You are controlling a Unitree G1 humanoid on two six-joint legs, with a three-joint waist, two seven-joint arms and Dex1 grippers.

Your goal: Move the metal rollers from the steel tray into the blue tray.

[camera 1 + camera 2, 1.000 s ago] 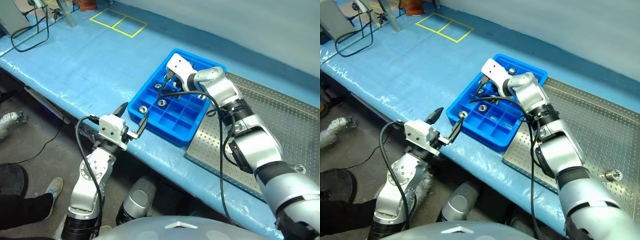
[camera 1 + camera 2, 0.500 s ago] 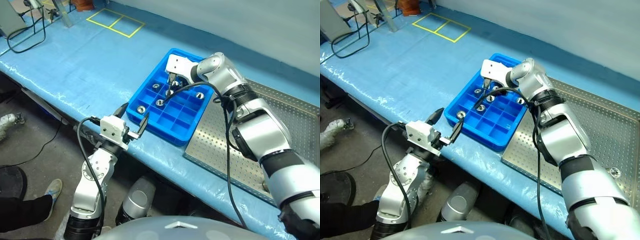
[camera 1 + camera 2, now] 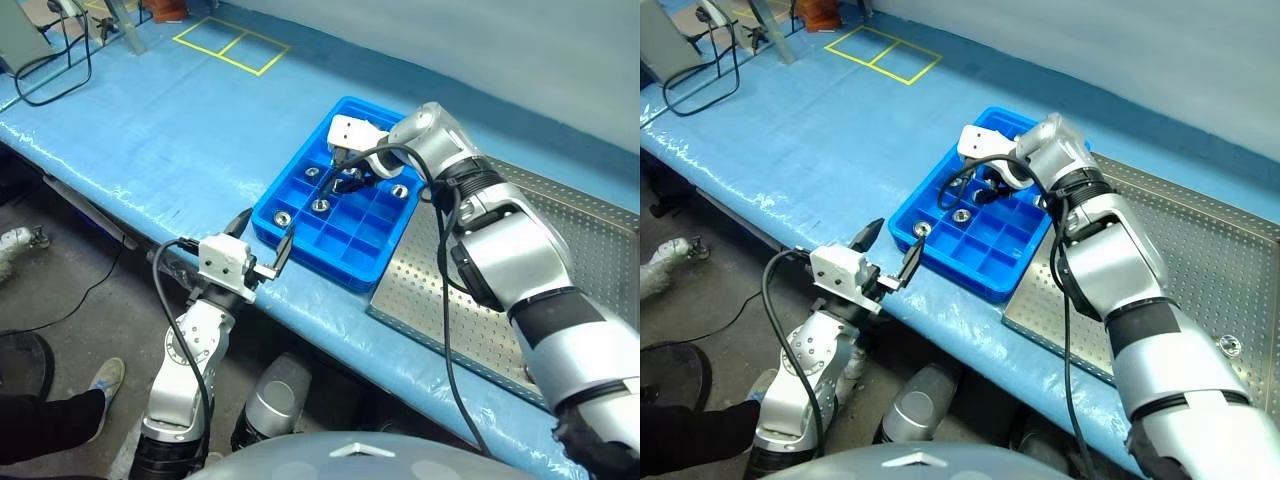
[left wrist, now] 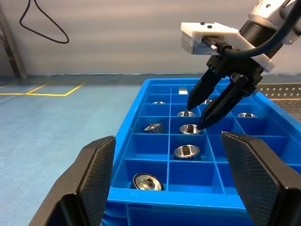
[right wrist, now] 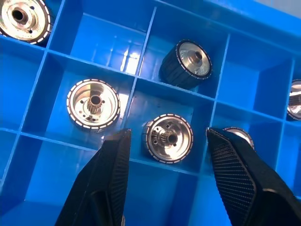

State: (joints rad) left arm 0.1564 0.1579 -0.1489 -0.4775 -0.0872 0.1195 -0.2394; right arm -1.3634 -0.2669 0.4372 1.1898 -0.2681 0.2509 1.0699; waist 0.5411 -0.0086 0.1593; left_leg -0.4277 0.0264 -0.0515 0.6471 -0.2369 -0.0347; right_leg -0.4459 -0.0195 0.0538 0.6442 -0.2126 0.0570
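The blue tray (image 3: 352, 252) lies on the blue-covered table, and several metal rollers (image 4: 186, 151) rest singly in its compartments. My right gripper (image 3: 345, 181) hangs open just above the tray's middle cells, pointing down. In the right wrist view one roller (image 5: 168, 138) lies in its cell between the fingers (image 5: 106, 183), touching neither. The steel tray (image 3: 590, 250) adjoins the blue tray on the right, with one roller (image 3: 1230, 345) near its front corner. My left gripper (image 3: 265, 232) is open and empty at the table's front edge, facing the blue tray.
Yellow tape squares (image 3: 232, 45) mark the table at the far left, beside black cables (image 3: 50, 75) and a stand. A person's shoe (image 3: 105, 375) shows on the floor below the table edge.
My right wrist has turned and its forearm swung round, while the gripper stayed over the blue tray's middle cells. The left arm has kept still.
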